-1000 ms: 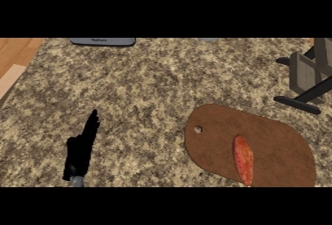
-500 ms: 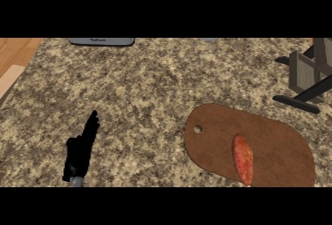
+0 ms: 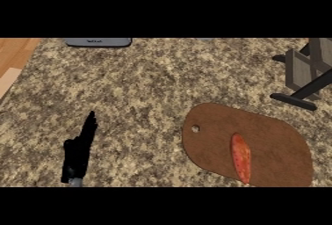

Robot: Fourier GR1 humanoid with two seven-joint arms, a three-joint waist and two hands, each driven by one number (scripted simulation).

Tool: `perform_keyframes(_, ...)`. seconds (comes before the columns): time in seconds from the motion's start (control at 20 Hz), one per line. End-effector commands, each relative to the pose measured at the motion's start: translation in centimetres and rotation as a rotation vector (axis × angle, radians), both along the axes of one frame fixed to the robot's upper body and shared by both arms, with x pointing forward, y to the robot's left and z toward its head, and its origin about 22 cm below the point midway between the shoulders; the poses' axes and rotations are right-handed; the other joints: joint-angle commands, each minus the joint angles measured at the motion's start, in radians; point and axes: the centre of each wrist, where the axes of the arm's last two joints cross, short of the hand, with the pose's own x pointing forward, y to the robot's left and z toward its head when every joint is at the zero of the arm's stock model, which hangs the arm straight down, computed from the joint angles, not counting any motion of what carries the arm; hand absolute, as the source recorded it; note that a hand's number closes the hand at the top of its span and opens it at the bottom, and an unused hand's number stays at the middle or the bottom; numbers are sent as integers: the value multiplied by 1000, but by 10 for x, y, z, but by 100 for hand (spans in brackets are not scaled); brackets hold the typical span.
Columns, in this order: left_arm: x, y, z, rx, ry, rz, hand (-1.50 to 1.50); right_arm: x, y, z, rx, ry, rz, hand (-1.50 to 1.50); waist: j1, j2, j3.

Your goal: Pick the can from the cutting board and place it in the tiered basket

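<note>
A brown cutting board lies on the counter at the lower right, with a small hole near its left end. On it rests a long orange-red object lying at an angle to the board's length; it does not look like a can. The dark tiered basket stands at the right edge, only partly in view. My left hand shows at the lower left, fingers straight and pointing up, holding nothing and well apart from the board. My right hand is out of view.
The granite counter fills the view. A grey flat object lies at the far edge, upper left. A wooden surface borders the counter on the left.
</note>
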Motion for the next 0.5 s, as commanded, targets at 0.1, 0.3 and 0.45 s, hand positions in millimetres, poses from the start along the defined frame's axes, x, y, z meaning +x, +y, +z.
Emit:
perform_keyframes(0.1, -4, 11, 4, 3, 12, 30, 0, -66, -33, -4, 19, 4, -11, -150, -24, -4, 7)
perform_keyframes(0.3, -13, 19, -3, 11, 21, 36, 0, -92, -41, -2, 22, 24, 13, -150, -26, -7, 8)
perform_keyframes(0.45, -9, 8, 3, -3, 13, 25, 0, -101, -44, 0, 8, 11, 59, -150, -26, -8, 9)
